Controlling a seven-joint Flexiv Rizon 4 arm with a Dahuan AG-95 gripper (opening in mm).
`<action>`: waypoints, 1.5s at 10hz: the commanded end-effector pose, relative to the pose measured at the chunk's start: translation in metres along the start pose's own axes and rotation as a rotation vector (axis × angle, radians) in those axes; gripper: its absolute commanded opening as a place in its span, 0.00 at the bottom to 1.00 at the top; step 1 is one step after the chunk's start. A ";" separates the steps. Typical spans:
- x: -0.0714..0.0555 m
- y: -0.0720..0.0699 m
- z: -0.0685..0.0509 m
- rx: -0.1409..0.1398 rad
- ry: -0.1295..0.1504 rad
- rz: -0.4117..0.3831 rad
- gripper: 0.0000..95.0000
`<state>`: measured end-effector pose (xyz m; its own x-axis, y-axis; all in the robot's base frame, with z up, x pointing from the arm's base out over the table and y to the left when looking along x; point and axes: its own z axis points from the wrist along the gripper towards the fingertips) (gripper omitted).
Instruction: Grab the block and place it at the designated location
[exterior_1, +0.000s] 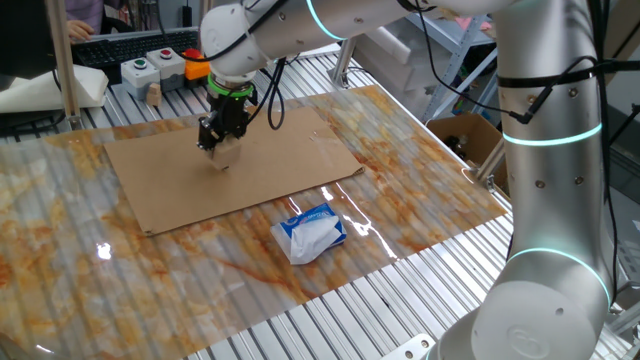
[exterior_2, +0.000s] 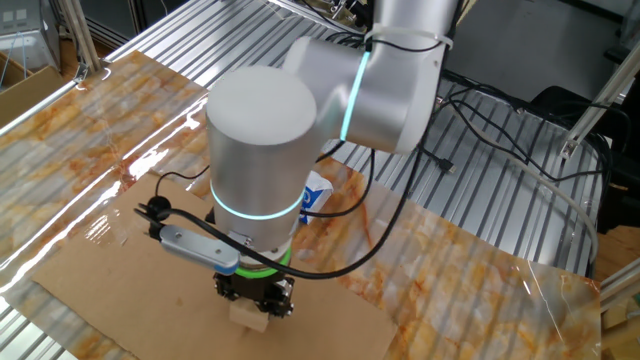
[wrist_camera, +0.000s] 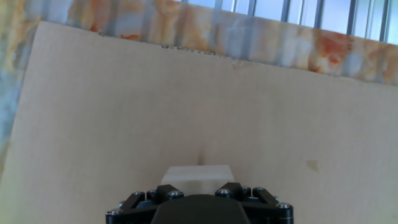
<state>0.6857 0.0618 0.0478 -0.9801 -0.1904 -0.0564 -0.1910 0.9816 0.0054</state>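
Observation:
The light-tan wooden block (exterior_1: 223, 157) sits between my gripper's (exterior_1: 220, 148) fingers over the left middle of the brown cardboard sheet (exterior_1: 290, 150). The jaws are shut on it. I cannot tell whether its underside touches the sheet. In the other fixed view the block (exterior_2: 250, 318) pokes out below the gripper (exterior_2: 255, 300). In the hand view its top (wrist_camera: 198, 173) shows just ahead of the gripper (wrist_camera: 198, 188), with bare cardboard (wrist_camera: 124, 106) beyond. A small black mark shows on the sheet right by the block; a faint tan stain (wrist_camera: 312, 165) shows too.
A blue-and-white soft packet (exterior_1: 312, 232) lies just off the sheet's near edge. A small wooden peg (exterior_1: 153, 93) and a button box (exterior_1: 160, 66) stand at the back. An open cardboard box (exterior_1: 465, 135) is off the table's right side.

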 end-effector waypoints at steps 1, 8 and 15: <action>0.001 -0.003 -0.001 0.001 0.002 -0.004 0.00; 0.001 -0.003 0.000 0.010 -0.006 0.020 0.60; 0.001 -0.003 0.000 0.010 -0.006 0.020 0.60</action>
<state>0.6855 0.0588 0.0477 -0.9833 -0.1710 -0.0625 -0.1711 0.9853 -0.0039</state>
